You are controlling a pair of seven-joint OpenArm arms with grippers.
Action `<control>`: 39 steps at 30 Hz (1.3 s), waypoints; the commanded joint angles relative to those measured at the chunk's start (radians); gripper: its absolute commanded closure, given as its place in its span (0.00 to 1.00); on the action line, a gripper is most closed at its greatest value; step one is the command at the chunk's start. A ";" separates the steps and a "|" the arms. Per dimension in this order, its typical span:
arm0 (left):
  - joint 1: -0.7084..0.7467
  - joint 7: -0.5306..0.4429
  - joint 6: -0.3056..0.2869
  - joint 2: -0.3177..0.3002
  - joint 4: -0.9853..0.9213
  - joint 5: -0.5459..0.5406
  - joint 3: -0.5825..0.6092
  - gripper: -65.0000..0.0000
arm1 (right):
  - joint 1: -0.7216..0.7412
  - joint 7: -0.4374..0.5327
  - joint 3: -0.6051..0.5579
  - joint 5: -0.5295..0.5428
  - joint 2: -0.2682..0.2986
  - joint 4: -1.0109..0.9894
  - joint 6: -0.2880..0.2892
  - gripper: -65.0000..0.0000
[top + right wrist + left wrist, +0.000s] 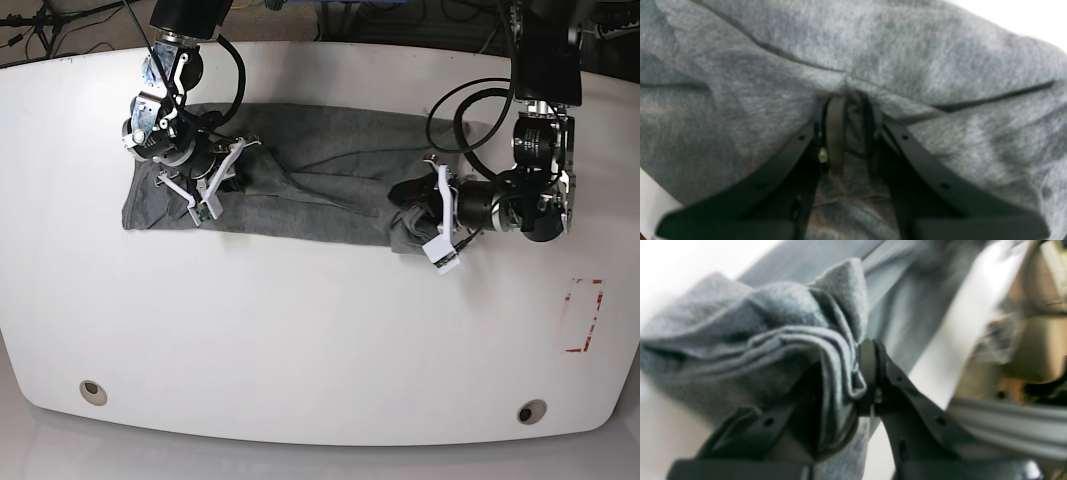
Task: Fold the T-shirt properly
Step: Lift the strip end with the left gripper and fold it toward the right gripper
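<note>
The heather-grey T-shirt [310,175] lies as a long, creased band across the far half of the white table [300,340]. In the base view my right gripper [215,182] is down on its left part, and my left gripper [418,205] is at its bunched right end. The left wrist view shows my left gripper [857,380] shut on a thick wad of folded cloth [773,346]; one finger is mostly buried under it. Seen from the right wrist, my right gripper [852,126] is part open on the T-shirt [873,53], which fills nearly all of that frame.
A red rectangle outline [583,315] is marked on the table at the right. Two round holes [92,391] [531,411] sit near the front edge. Cables and dark gear [60,20] lie beyond the back edge.
</note>
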 commanded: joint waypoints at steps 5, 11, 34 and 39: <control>-0.022 -0.017 -0.001 0.077 -0.011 -0.016 -0.006 0.95 | 0.007 -0.010 0.001 -0.009 0.001 0.006 -0.001 0.84; -0.039 -0.017 -0.001 0.126 -0.082 0.016 -0.008 0.95 | 0.007 -0.010 0.002 -0.008 0.001 0.006 -0.001 0.84; -0.044 -0.017 -0.001 0.261 -0.093 0.128 -0.006 0.83 | 0.007 -0.010 -0.001 -0.005 0.001 0.006 -0.001 0.84; -0.053 -0.017 -0.001 0.275 -0.091 0.128 -0.006 0.64 | 0.007 -0.010 -0.001 -0.005 0.001 0.006 -0.001 0.84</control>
